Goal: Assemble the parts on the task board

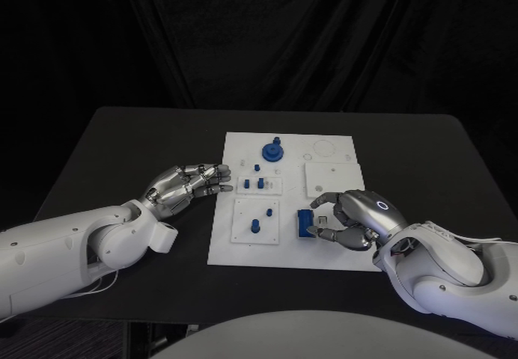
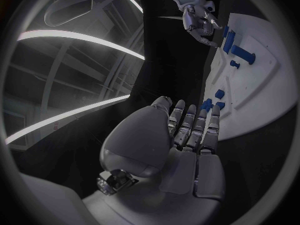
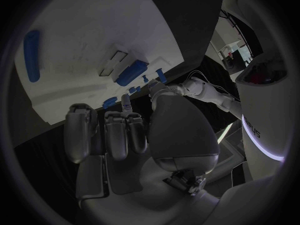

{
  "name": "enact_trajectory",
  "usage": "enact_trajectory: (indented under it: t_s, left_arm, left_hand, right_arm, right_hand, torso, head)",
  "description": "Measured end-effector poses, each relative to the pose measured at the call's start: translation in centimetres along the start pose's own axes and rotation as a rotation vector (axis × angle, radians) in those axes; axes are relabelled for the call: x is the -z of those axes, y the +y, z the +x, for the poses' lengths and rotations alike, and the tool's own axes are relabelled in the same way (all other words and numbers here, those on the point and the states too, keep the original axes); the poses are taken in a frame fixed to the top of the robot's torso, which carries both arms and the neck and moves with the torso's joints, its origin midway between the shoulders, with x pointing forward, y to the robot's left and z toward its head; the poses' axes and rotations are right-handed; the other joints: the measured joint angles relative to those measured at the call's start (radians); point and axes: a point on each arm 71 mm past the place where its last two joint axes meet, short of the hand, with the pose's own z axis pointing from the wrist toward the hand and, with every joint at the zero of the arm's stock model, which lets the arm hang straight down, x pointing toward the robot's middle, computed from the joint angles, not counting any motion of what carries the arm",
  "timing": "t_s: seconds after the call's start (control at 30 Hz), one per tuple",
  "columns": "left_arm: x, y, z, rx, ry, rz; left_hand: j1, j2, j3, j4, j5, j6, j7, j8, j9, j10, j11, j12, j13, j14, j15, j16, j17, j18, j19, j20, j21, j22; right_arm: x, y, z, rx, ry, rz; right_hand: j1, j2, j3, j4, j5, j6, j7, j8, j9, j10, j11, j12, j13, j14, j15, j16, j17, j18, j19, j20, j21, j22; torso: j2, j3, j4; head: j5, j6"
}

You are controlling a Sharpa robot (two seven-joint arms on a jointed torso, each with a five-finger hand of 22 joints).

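Hands flank the white task board (image 1: 329, 254) at the centre of your black tabletop (image 1: 119, 142). Your left hand (image 1: 190, 185) hovers at the board's left edge, fingers extended and apart, holding nothing. Your right hand (image 1: 356, 217) curls over the board's near right corner, beside a blue block (image 1: 305, 222); whether it grips the block you cannot tell. Small blue parts (image 1: 256, 224) stand mid-board, a round blue part (image 1: 273, 152) near the far edge.

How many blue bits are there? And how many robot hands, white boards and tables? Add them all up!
Blue parts: 8, as far as the head view shows
Hands: 2, the left hand and the right hand
White board: 1
Black table: 1
Total: 12
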Motion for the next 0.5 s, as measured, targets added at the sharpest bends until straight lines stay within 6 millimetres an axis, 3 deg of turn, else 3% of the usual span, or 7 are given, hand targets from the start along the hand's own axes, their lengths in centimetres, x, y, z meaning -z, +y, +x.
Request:
enact_trajectory:
  t_s: [0.13, 0.5]
  left_arm:
    - [-0.03, 0.02, 0.04, 0.001, 0.001, 0.000]
    - [-0.03, 0.03, 0.04, 0.001, 0.002, -0.001]
  left_hand:
    - [0.000, 0.000, 0.006, 0.000, 0.000, 0.000, 0.000, 0.000, 0.000, 0.000, 0.000, 0.000, 0.000, 0.000, 0.000, 0.000, 0.000, 0.000, 0.000, 0.000, 0.000, 0.000]
    - [0.000, 0.000, 0.007, -0.001, 0.000, 0.000, 0.000, 0.000, 0.000, 0.000, 0.000, 0.000, 0.000, 0.000, 0.000, 0.000, 0.000, 0.000, 0.000, 0.000, 0.000, 0.000]
  right_arm:
    - [-0.19, -0.13, 0.12, -0.006, 0.002, 0.007]
    - [-0.72, -0.24, 0.57, -0.006, 0.023, 0.016]
  right_hand:
    - [0.020, 0.000, 0.003, -0.003, -0.037, 0.021, -0.008, 0.037, 0.016, -0.002, 0.002, 0.000, 0.000, 0.002, 0.002, 0.000, 0.000, 0.000, 0.000, 0.000, 0.000, 0.000]
    - [0.120, -0.047, 0.003, -0.003, -0.139, 0.036, -0.008, 0.146, 0.072, 0.000, 0.007, 0.000, 0.000, 0.004, 0.003, 0.000, 0.000, 0.000, -0.004, 0.004, 0.000, 0.000]
  torso:
    - [0.000, 0.0000, 0.0003]
    - [0.000, -0.0007, 0.0012]
  head:
    - [0.000, 0.000]
    - [0.000, 0.000]
